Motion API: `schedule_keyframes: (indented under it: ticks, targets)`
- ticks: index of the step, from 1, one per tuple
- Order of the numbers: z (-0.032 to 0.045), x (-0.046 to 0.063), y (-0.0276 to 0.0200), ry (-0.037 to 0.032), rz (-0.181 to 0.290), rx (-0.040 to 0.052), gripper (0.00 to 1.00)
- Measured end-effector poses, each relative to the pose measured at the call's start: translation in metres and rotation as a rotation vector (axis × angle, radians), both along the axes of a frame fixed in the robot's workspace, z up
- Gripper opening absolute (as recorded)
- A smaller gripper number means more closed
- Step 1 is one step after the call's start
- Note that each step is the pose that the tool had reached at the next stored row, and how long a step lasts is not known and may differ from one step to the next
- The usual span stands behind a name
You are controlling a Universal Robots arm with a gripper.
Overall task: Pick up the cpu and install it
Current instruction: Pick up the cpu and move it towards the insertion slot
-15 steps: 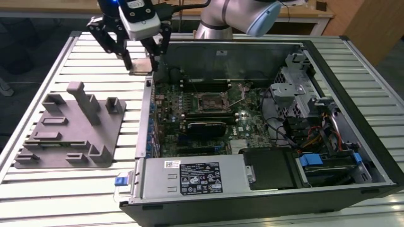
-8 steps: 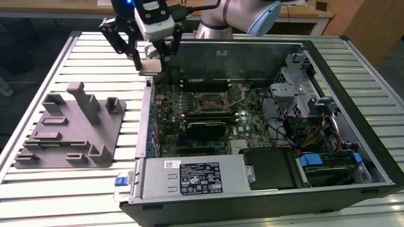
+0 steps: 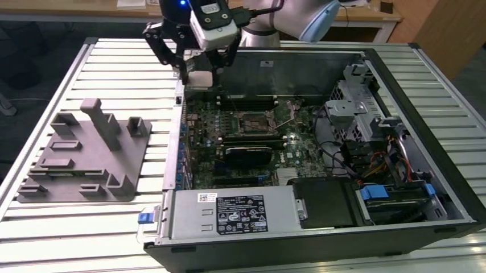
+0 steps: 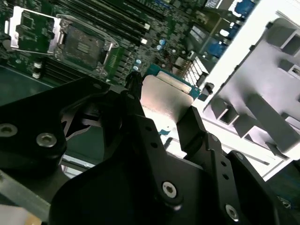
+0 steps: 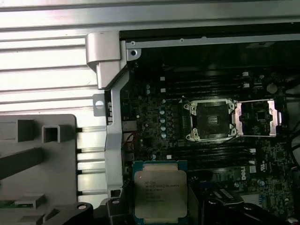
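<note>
Silver-topped cpu (image 5: 161, 190) | gripper (image 3: 200, 75) is pinching its edges, likely sparing the contacts | hovering upper left, exterior view; socket (image 5: 210, 119) lying open

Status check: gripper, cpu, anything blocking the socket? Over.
Gripper shut on cpu, held above the motherboard's edge. Socket open and bare, cpu not seated. No obstruction seen over the socket.

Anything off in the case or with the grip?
Nothing stands out. The gripper holds the cpu by its edges above the motherboard; the socket is empty, its cover plate swung open beside it. No visible damage or loose parts.
</note>
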State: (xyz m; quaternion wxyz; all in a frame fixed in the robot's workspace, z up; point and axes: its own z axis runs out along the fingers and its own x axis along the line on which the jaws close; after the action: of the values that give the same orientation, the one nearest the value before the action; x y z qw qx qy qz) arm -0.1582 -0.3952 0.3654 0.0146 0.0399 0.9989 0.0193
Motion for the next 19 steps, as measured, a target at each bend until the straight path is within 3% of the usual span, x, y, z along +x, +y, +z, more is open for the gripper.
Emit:
schedule_keyframes:
  ticks: [19]
  targets:
    - [-0.0113,0.057,0.0113,0.0002,0.003,0.0000,0.55]
